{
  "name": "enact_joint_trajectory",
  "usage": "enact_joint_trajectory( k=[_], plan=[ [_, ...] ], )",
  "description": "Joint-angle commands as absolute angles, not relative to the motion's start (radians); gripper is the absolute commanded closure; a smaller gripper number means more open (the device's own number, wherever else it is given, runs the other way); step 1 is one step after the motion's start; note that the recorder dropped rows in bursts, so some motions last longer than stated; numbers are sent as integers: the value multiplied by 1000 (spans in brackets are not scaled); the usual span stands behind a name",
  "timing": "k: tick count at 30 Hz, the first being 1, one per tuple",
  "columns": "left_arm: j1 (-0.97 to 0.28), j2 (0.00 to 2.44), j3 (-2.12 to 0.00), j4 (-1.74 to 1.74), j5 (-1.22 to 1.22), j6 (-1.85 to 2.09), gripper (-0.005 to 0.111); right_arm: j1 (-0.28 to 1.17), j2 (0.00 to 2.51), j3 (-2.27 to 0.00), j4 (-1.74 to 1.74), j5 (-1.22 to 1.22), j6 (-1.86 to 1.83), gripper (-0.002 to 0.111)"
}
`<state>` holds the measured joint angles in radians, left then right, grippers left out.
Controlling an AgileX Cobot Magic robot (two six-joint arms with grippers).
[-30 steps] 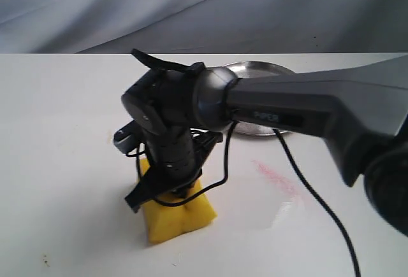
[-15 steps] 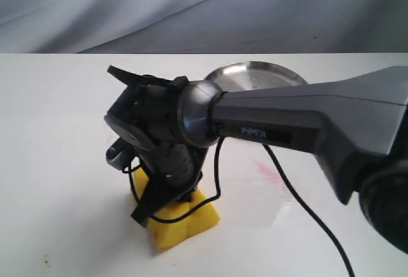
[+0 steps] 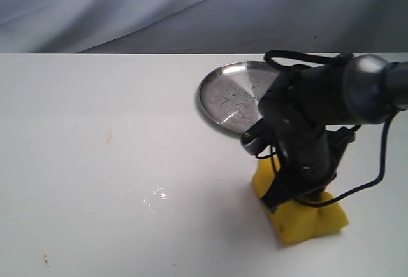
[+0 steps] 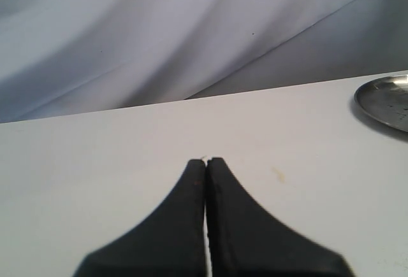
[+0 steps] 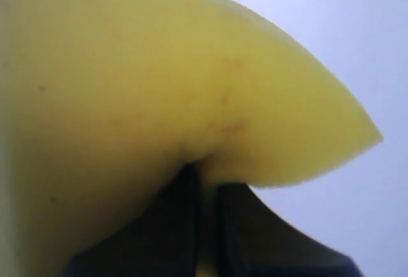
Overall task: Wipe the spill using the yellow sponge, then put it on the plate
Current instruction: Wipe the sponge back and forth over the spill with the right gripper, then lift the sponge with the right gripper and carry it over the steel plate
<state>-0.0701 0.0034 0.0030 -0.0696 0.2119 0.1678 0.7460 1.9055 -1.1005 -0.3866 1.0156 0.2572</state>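
Note:
My right gripper (image 3: 298, 195) points down at the table's front right and is shut on the yellow sponge (image 3: 306, 218), which bulges on both sides of the jaws and rests on the table. In the right wrist view the sponge (image 5: 159, 79) fills most of the picture above the gripper (image 5: 207, 176). The steel plate (image 3: 231, 95) sits just behind the arm, its near right part hidden by it. A small pale wet smear of the spill (image 3: 155, 195) glints at front centre. My left gripper (image 4: 206, 161) is shut and empty, hovering over bare table, with the plate's rim (image 4: 387, 99) at the side.
A tiny amber speck (image 3: 109, 138) marks the table left of centre. Grey cloth (image 3: 191, 9) hangs behind the table's far edge. The right arm's black cable (image 3: 376, 175) loops beside the sponge. The thin pink-red streak is hidden behind the arm and sponge.
The right arm has dragged the sponge across the table from front centre-left to the front right. The plate's left part now shows, and a wet glint remains where the sponge stood.

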Motion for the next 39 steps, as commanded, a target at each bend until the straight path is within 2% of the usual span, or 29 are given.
enact_joint_trajectory(
  k=[1,6,10,13,17,20,23,31,39],
  plan=[
    [-69,0,0,-69,205,160,107,651,1892,-1067,-358,1027,263,108],
    [-69,0,0,-69,205,160,107,686,1892,-1067,-123,963,161,108],
    [-69,0,0,-69,205,160,107,789,1892,-1085,20,891,113,108],
    [-69,0,0,-69,205,160,107,908,1901,-1201,72,855,113,108],
    [-69,0,0,-69,205,160,107,956,2035,-1437,98,933,113,108],
    [-69,0,0,-69,205,160,107,956,2119,-1582,87,960,113,108],
    [-69,0,0,-69,205,160,107,938,2099,-1633,72,948,113,108],
    [-69,0,0,-69,205,160,107,827,1913,-1637,-35,933,113,108],
    [-69,0,0,-69,205,160,107,653,1891,-1637,-35,919,113,108]
  ],
)
